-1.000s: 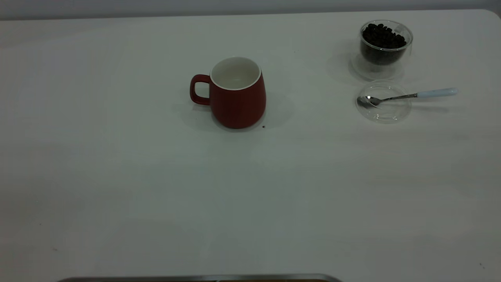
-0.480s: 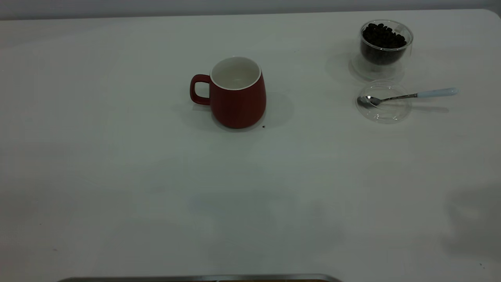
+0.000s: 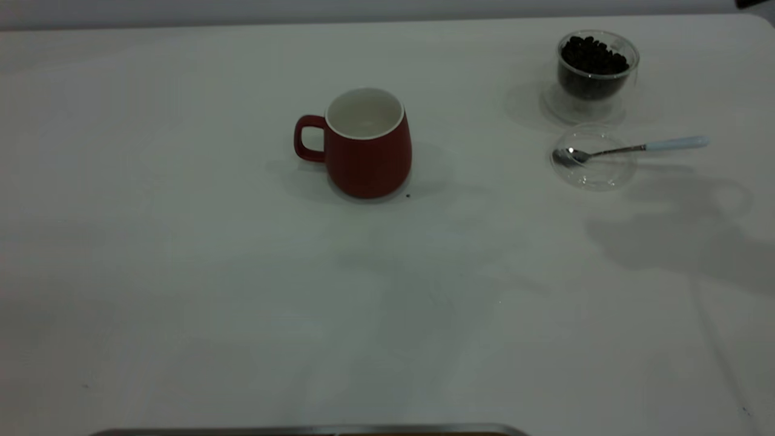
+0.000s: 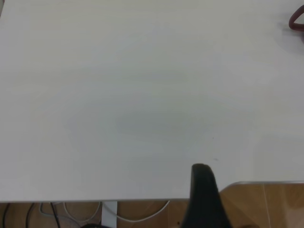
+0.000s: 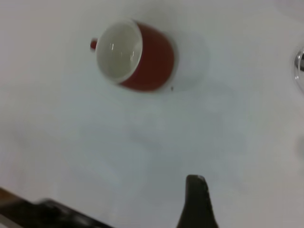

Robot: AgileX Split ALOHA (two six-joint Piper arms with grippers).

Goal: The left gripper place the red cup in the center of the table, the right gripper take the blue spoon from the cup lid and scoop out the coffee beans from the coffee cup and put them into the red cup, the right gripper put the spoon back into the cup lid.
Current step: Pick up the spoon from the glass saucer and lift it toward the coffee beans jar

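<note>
While only a dark tip of the right gripper shows in the exterior view, at the top right corner, each wrist camera catches a single dark fingertip: the left gripper's fingertip [image 4: 203,190] sits over the table's near edge, the right gripper's fingertip [image 5: 196,199] hangs above bare tabletop with the mug beyond it. Whether either gripper is open or closed cannot be told from one finger alone.

Surface: white table [image 3: 181,290], matte, with soft grey shadows spread across its right side and centre. A metal strip [image 3: 309,430] runs along the bottom edge of the exterior view. Past the table edge in the left wrist view, wood-toned floor [image 4: 266,204] and loose cables [image 4: 71,211].

Red cup [image 3: 363,144] stands upright near the table's centre, handle toward the view's left, white interior with no beans visible. A dark speck [image 3: 407,195] lies just beside its base.

Far right: glass coffee cup [image 3: 596,69] filled with dark coffee beans [image 3: 592,56]. Just in front of it, the clear cup lid [image 3: 594,157] lies flat, with the blue spoon [image 3: 636,148] resting across it, bowl inside the lid, pale blue handle projecting right past the rim.
</note>
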